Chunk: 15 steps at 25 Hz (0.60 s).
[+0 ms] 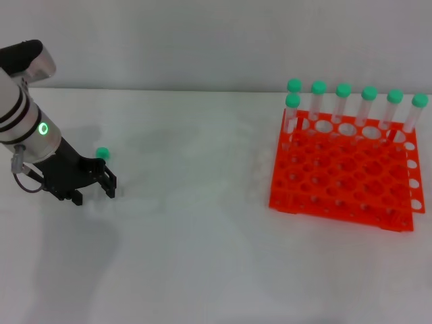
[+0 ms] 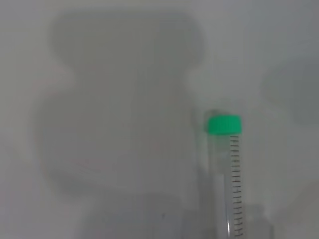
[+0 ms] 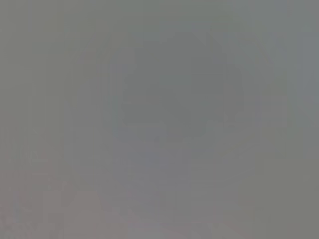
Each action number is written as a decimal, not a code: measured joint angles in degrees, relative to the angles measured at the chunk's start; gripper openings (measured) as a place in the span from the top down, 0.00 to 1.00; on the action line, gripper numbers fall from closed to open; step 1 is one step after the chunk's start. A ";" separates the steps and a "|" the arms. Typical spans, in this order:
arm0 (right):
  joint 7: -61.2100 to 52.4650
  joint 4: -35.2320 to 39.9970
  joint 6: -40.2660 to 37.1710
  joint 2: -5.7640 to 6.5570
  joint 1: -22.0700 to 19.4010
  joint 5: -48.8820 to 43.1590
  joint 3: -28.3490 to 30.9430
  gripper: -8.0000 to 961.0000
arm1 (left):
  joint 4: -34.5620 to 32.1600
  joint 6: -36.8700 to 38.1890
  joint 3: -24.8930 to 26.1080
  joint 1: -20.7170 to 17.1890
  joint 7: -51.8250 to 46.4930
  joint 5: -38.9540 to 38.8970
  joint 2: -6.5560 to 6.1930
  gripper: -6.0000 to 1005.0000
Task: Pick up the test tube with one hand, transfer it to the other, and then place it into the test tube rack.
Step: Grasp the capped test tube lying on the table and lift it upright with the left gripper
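Black fingers of the left gripper [image 1: 94, 183] sit low over the white table [image 1: 202, 236] at the robot's near left, and they are spread partly open. Just beyond them lies the test tube [image 2: 230, 174] on its side, with only its green cap [image 1: 102, 152] peeking out past the gripper in the head view; the left wrist view shows cap and graduated barrel flat on the surface, apparently not yet grasped.

A slim round tube lying flat (and smooth plastic at that) would likely roll away if one finger meets it before the other. A grip taken near the cap would leave most of the barrel free for the handover.

Right gripper: nowhere to be seen, and its wrist view shows nothing I can make out.

Farther off, well apart at the right, stands the orange-red test tube rack [image 1: 344, 182], with seven other green-capped tubes [image 1: 343, 101] upright along its back. A tilted insertion could knock them.
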<state>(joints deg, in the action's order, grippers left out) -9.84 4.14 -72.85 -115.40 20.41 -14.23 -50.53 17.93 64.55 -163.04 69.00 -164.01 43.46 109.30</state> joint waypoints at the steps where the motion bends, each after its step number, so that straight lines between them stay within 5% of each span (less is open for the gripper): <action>1: 0.00 0.00 -0.02 0.00 0.00 0.00 0.00 0.09 | -0.09 -0.04 0.00 0.00 -0.01 0.08 0.01 0.36; 15: 0.00 0.16 -0.44 0.00 -0.14 -0.01 0.00 0.09 | -0.39 -2.75 -0.07 -0.51 0.20 0.28 -0.11 0.48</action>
<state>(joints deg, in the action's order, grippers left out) -9.84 4.30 -73.29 -115.40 20.27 -14.24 -50.54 17.54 61.79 -163.11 68.49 -163.81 43.74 109.19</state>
